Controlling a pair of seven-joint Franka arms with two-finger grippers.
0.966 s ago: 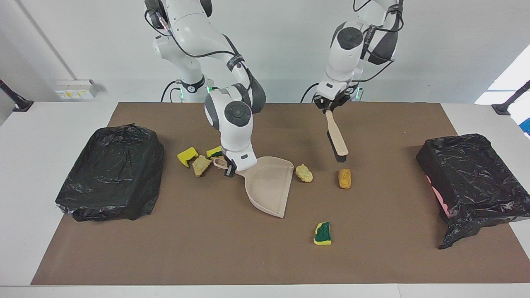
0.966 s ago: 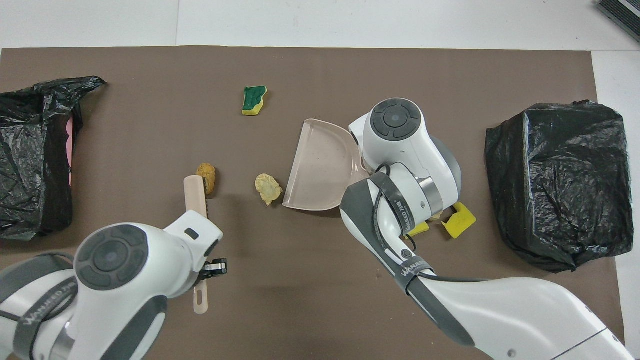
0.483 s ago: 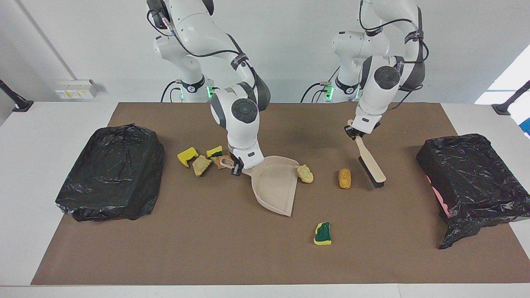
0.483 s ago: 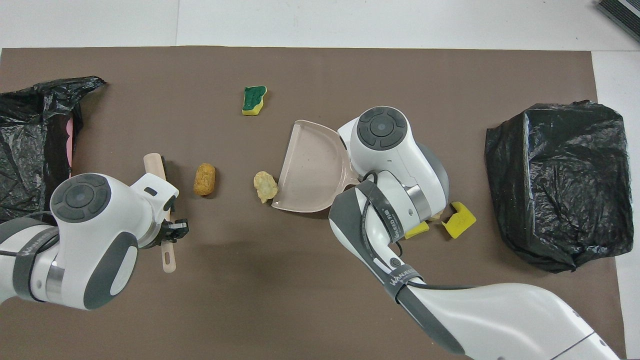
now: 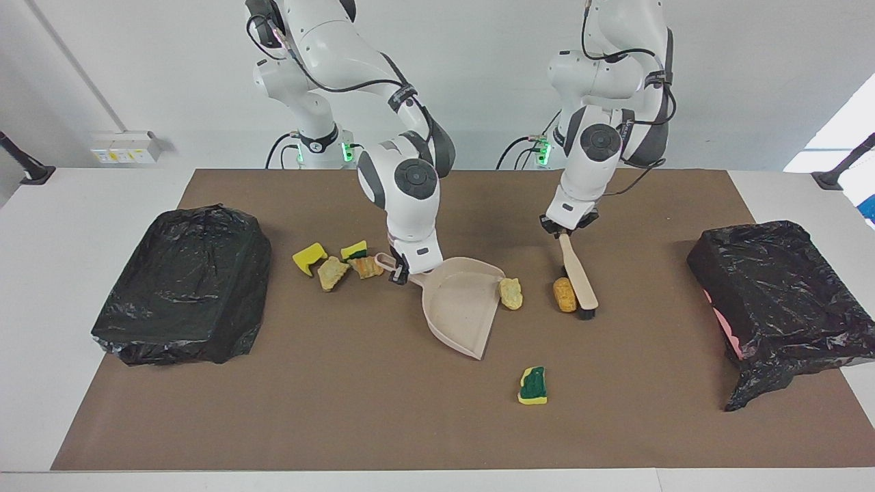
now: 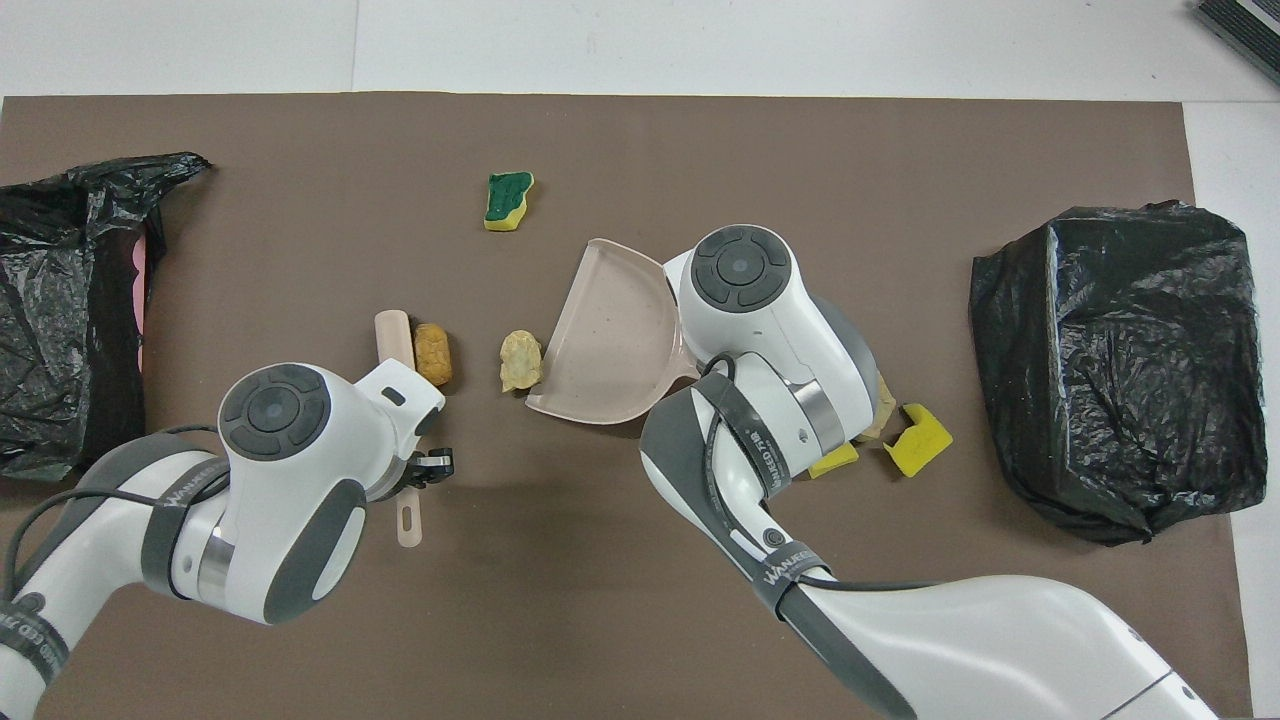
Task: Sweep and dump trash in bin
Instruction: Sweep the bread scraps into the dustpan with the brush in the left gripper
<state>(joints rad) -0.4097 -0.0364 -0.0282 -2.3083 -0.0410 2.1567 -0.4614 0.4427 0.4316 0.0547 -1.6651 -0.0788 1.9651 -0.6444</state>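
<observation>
My right gripper (image 5: 400, 268) is shut on the handle of the beige dustpan (image 5: 458, 301) (image 6: 610, 350), whose mouth touches a pale yellow trash chunk (image 5: 510, 292) (image 6: 520, 360). My left gripper (image 5: 564, 231) (image 6: 425, 468) is shut on the handle of the beige brush (image 5: 578, 277) (image 6: 393, 338). The bristles rest against an orange trash chunk (image 5: 564, 294) (image 6: 433, 352), which lies between brush and dustpan. A green-backed sponge scrap (image 5: 532, 385) (image 6: 508, 198) lies alone, farther from the robots. Several scraps (image 5: 332, 272) cluster beside the dustpan handle, toward the right arm's end.
A bin wrapped in a black bag (image 5: 184, 283) (image 6: 1120, 370) stands at the right arm's end of the brown mat (image 5: 342, 410). Another black-bagged bin (image 5: 779, 294) (image 6: 60, 310) stands at the left arm's end, with pink showing at its side.
The left arm carried the brush round the orange chunk and pushed it toward the dustpan. The right gripper slid the dustpan toward the pale chunk until its mouth touched it.
</observation>
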